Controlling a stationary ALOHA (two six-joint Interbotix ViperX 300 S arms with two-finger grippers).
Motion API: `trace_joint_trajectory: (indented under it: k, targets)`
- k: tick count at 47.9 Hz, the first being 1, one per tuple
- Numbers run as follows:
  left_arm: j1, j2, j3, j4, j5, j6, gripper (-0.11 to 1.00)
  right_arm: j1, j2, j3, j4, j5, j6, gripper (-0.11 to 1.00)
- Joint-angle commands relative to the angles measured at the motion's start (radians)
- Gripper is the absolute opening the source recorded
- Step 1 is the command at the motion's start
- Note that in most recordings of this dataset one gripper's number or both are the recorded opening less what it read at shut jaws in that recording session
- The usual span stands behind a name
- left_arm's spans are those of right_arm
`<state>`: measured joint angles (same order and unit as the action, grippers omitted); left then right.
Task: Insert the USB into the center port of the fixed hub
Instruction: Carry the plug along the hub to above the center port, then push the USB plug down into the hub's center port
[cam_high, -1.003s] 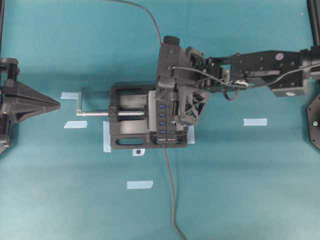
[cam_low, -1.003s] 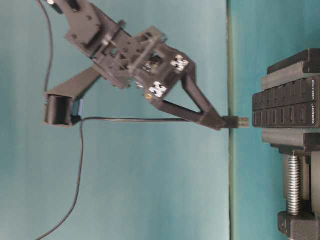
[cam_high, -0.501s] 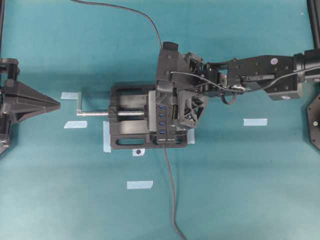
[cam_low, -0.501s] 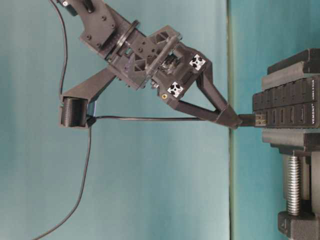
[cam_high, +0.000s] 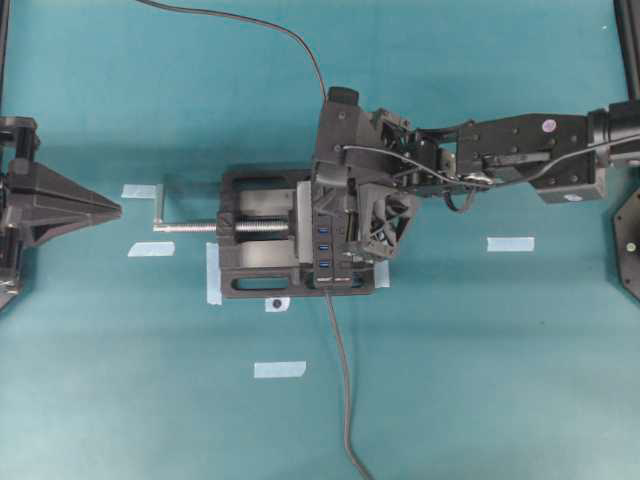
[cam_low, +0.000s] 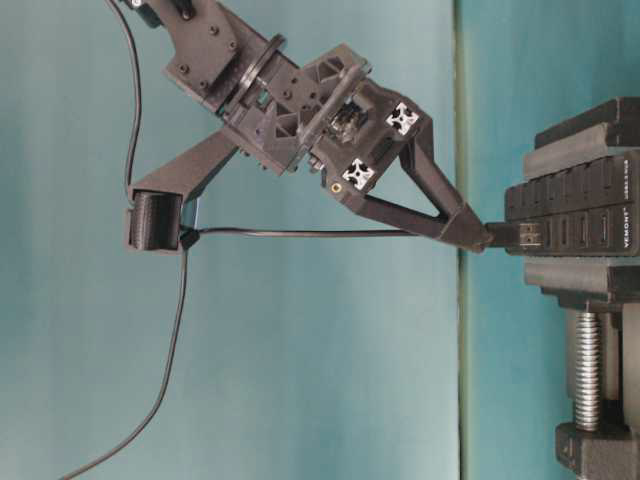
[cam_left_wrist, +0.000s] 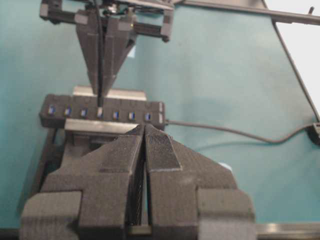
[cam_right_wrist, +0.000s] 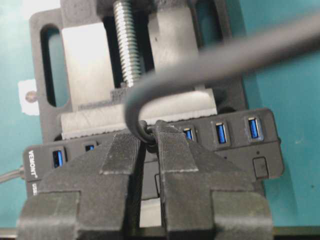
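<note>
A teal table (cam_high: 500, 400) carries 1 black vise (cam_high: 255, 260) clamping 1 fixed hub (cam_high: 323, 245), with 6 tape strips around. The right gripper (cam_high: 345, 225) hangs over the hub; the left gripper (cam_high: 105, 208) waits well apart at 9 o'clock. At table level, the right gripper's fingers (cam_low: 465, 228), narrowed, pinch the USB (cam_low: 525, 236), its metal tip over the hub face. The left wrist view shows 7 blue slots, the plug at the 4th, and the left fingers (cam_left_wrist: 160, 150) pressed together, empty. The right wrist view shows the cable (cam_right_wrist: 210, 60) arching from the pinched plug.
</note>
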<state>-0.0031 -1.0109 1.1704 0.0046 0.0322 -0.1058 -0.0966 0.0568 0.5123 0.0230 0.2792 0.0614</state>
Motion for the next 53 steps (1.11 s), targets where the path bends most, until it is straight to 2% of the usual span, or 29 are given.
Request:
trace_joint_trajectory:
  k: [1, 53]
  targets:
    - [-0.002, 0.008, -0.017, 0.002, -0.005, -0.002, 0.00, 0.003, -0.014, -0.008, 0.002, -0.009, 0.011, 0.07]
    - [-0.002, 0.005, -0.017, 0.002, -0.006, -0.002, 0.00, 0.011, 0.009, -0.008, -0.005, 0.002, 0.009, 0.07]
